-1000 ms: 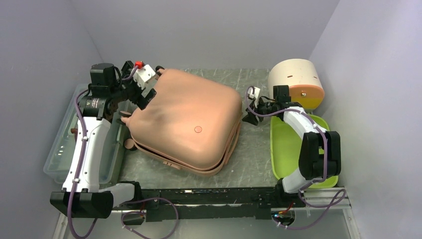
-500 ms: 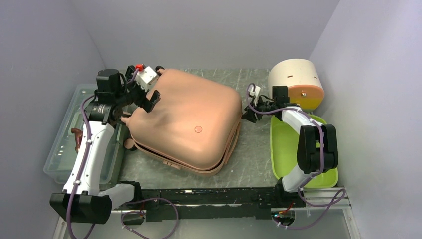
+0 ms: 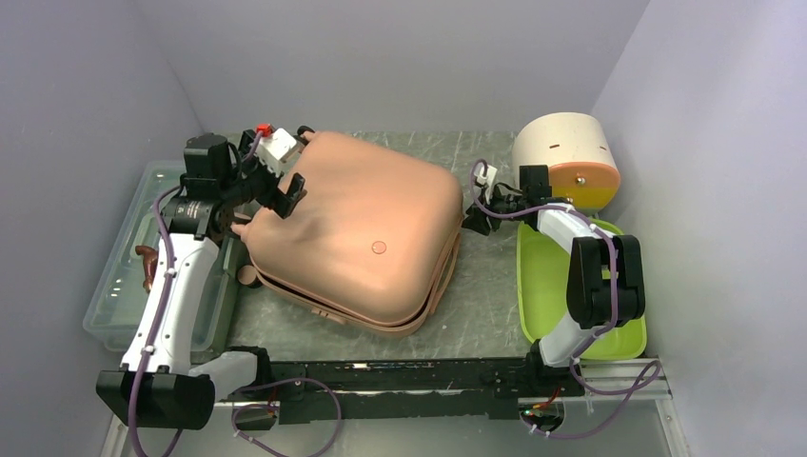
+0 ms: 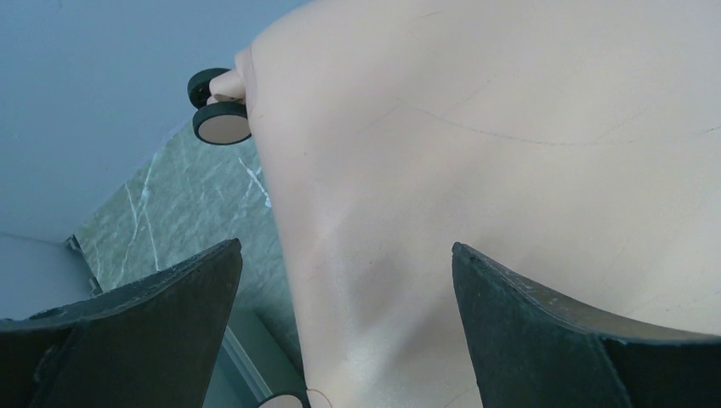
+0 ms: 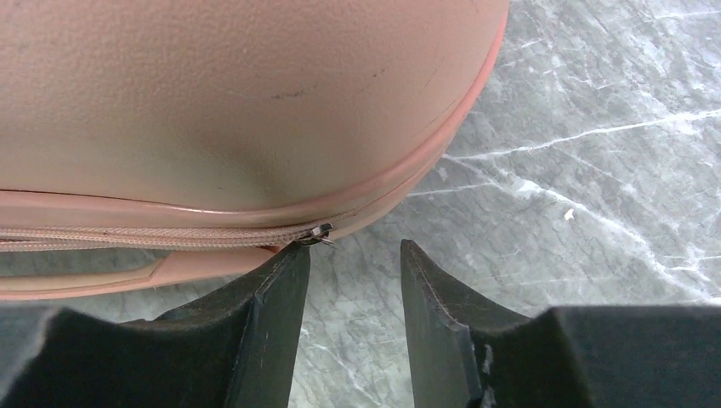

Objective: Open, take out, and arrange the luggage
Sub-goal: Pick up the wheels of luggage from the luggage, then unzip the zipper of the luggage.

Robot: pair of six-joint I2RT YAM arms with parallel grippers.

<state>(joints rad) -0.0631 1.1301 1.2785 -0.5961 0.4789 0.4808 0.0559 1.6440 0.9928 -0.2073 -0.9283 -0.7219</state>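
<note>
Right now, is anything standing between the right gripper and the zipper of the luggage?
Nothing visible does. In the right wrist view the right gripper is at the seam of the luggage. The zipper pull lies just at one fingertip, and the jaws stand open over the table.

Top camera: fixed high, behind arm bases (image 3: 157, 395), looks down and forward, far, whole table (image 3: 485, 295) in view. Left wrist camera: very near suitcase (image 4: 510, 127) shell, faces far corner with wheel (image 4: 219, 123). Right wrist camera: low, close, faces zipper (image 5: 170, 234) at suitcase edge. All three views share suitcase; table too.
</note>
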